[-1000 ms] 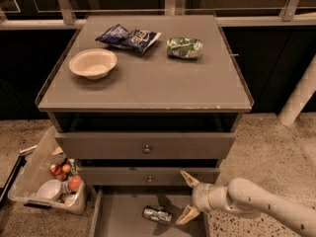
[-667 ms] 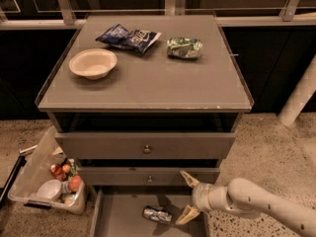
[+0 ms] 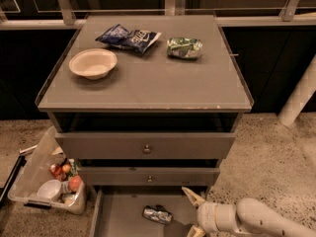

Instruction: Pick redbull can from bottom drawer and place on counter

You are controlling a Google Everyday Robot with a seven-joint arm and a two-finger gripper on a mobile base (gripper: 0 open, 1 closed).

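Note:
The redbull can (image 3: 157, 214) lies on its side on the grey floor of the open bottom drawer (image 3: 121, 216). My gripper (image 3: 192, 213) is open at the drawer's right side, just right of the can and not touching it. One pale fingertip (image 3: 190, 196) points up and left; the other sits at the frame's bottom edge. The counter (image 3: 148, 83) is the cabinet's flat grey top.
On the counter are a beige bowl (image 3: 93, 63), a blue chip bag (image 3: 129, 36) and a green can. Two knobbed drawers (image 3: 146, 147) are above the open one. A clear bin (image 3: 48, 181) of items stands on the floor at left. A white post (image 3: 301, 93) is at right.

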